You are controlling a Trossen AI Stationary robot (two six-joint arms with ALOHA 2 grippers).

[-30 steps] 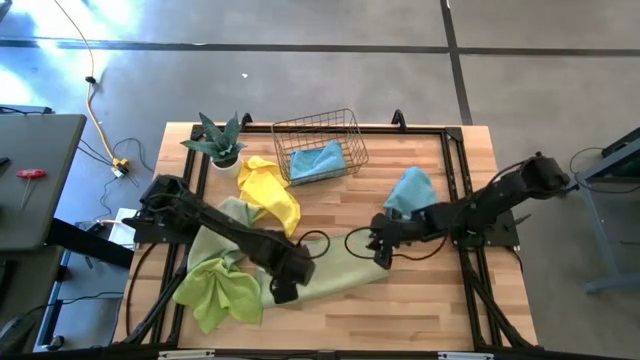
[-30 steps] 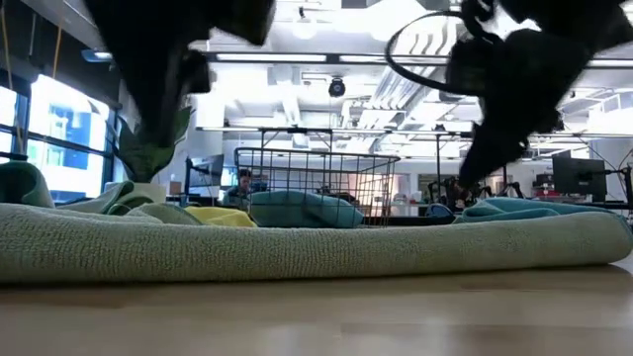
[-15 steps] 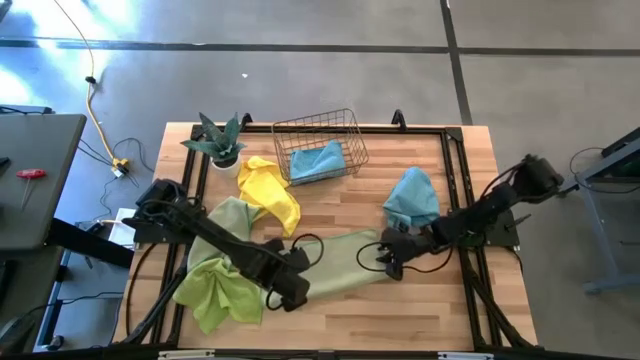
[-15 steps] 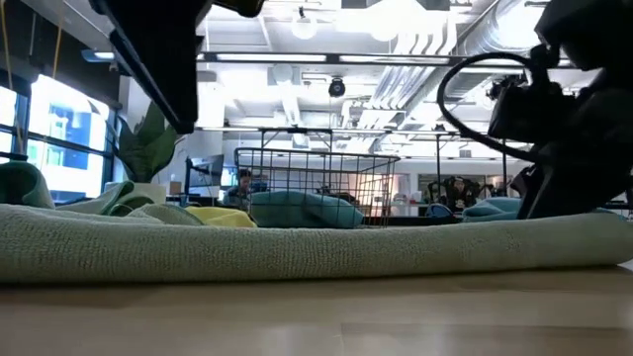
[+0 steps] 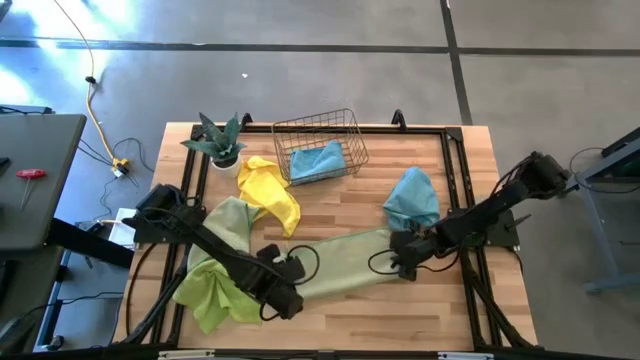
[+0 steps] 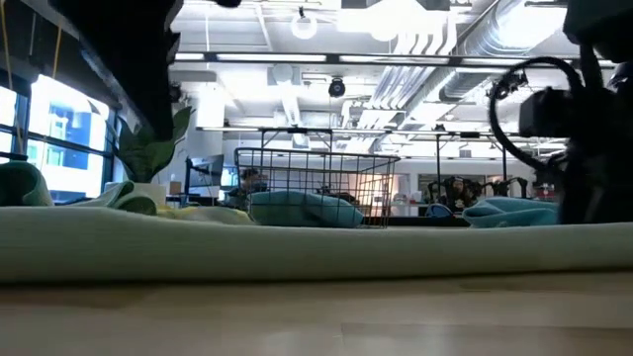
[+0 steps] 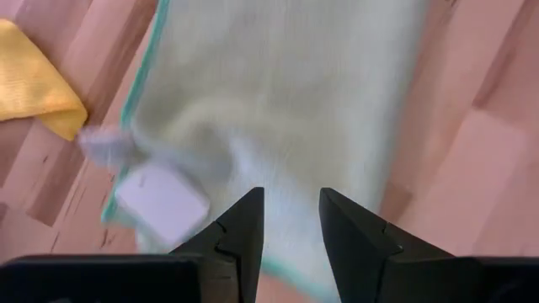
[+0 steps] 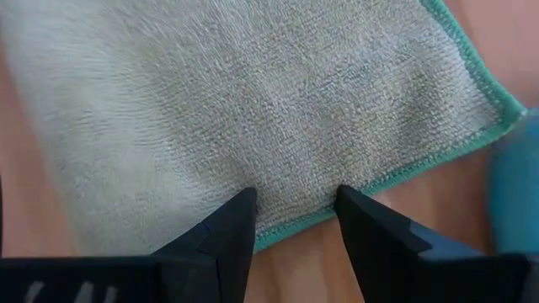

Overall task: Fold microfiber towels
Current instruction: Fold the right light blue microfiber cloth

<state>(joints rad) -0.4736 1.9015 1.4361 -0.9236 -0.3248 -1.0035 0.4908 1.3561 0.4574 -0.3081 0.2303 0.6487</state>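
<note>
1. We see the pale sage towel [image 5: 335,262] stretched in a long band across the front half of the table [image 5: 440,310], running from the left-front area up toward the right side.
2. The left gripper [image 5: 283,297] sits at the band's left end, near the front edge. In the left wrist view its fingers [image 7: 244,229] point down toward the cloth [image 7: 278,93] with a narrow gap between them; they are above it and pinch no fabric.
3. The right gripper [image 5: 405,262] is at the band's right end, toward the right edge of the table. In the right wrist view its fingers [image 8: 227,227] stand apart, tips at the towel's teal-stitched hem [image 8: 253,109]; whether any cloth is caught between them we cannot tell.
4. A lime green towel [image 5: 215,292] lies bunched at the left-front corner, touching the sage band's left end.
5. Another pale green towel [image 5: 232,218] lies crumpled near the left edge, just behind the lime one.
6. The yellow towel [image 5: 270,192] lies crumpled beside it, toward the back-left part of the table.
7. One light blue towel [image 5: 412,196] is heaped toward the right side, just behind the right gripper.
8. A second blue towel [image 5: 318,160] lies inside the wire basket [image 5: 352,135] at the back edge.
9. A potted plant [image 5: 217,141] stands at the back-left corner.
</note>
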